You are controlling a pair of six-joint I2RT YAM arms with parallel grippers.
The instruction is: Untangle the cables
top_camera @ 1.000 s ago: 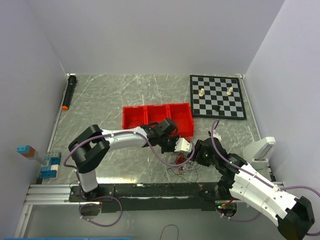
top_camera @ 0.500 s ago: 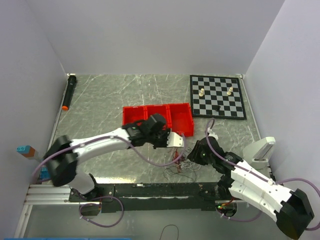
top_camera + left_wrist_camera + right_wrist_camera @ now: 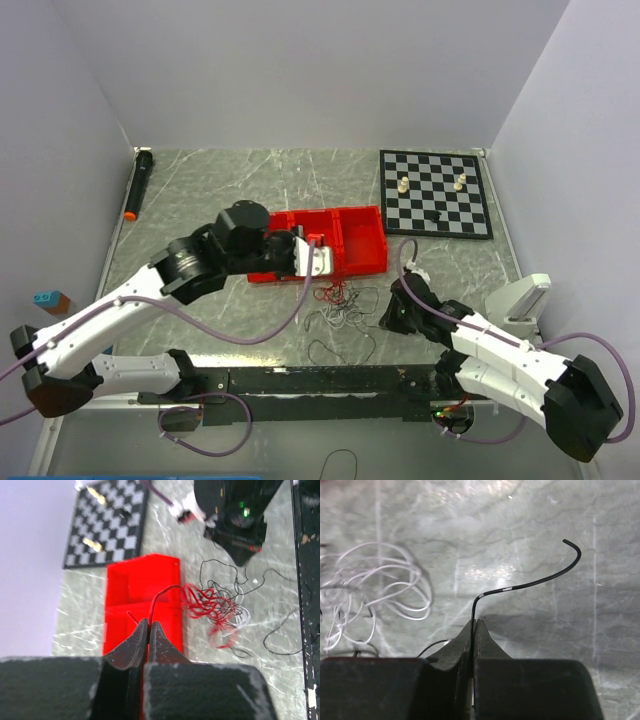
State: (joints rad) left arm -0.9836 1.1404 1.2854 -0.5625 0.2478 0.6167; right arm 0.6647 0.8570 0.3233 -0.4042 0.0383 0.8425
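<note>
Cables (image 3: 340, 305) lie in a loose red, white and black tangle on the marbled table (image 3: 200, 200), just in front of the red bin (image 3: 362, 238) and between the two grippers in the overhead view. The left gripper (image 3: 318, 262) hangs over the bin's near edge; the right gripper (image 3: 392, 316) sits low at the tangle's right side. From the left wrist, the fingers are pinched together on a red wire (image 3: 161, 592) that arcs to the red knot on the table, with the chessboard (image 3: 107, 522) beyond. From the right wrist, the fingers are clamped on a black wire (image 3: 530, 582) whose free end curls away, white loops (image 3: 385, 580) lying to its left
</note>
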